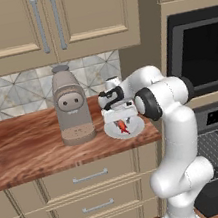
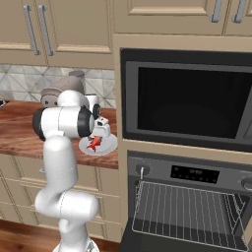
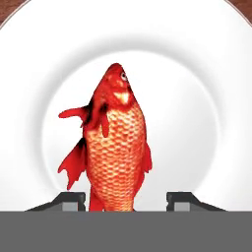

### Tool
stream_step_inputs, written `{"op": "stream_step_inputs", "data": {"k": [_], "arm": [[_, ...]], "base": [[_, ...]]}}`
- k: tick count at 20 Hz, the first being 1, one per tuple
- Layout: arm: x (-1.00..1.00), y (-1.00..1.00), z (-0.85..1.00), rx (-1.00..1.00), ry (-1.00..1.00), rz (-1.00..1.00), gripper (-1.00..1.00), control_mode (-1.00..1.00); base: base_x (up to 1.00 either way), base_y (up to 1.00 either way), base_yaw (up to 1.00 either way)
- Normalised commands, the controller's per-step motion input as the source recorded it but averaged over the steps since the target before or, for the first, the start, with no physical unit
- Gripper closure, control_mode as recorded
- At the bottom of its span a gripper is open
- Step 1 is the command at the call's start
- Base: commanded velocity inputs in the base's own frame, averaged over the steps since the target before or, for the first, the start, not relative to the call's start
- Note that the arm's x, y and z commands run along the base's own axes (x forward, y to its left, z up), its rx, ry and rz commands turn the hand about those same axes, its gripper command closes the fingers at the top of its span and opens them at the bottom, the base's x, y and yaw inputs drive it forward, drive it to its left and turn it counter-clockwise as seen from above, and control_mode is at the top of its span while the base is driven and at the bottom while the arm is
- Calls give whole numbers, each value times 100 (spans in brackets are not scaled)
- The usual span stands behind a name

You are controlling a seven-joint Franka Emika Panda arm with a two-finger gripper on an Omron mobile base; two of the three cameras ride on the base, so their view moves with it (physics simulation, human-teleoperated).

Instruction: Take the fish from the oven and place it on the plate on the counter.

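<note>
End effector [image 3: 126,199] above the plate [image 3: 206,74], pointing down; its two dark fingertips [image 3: 181,201] stand apart, one on either side of the fish's tail, with a gap visible on the right side. The red-orange fish [image 3: 115,142] lies within the plate's well. The white plate [image 1: 137,127] sits on the wood-grain desk [image 1: 27,151], just beside the coffee machine [image 1: 71,105]. The oven [image 2: 197,206] stands open with its wire rack [image 2: 187,211] drawn out.
</note>
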Motion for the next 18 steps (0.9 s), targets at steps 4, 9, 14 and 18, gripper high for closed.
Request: {"op": "stream_step_inputs", "data": {"k": [4,9,14,18], "arm": [[0,-6,9,0,0,0,-100,-100],[-2,-8,23,0,-2,0,-100,-100],[-64,-21,36,7,-7,0,-100,-100],[-100,-11,54,9,-8,0,-100,-100]], "base": [[0,0,0],[0,0,0],[0,0,0],[0,0,0]]}}
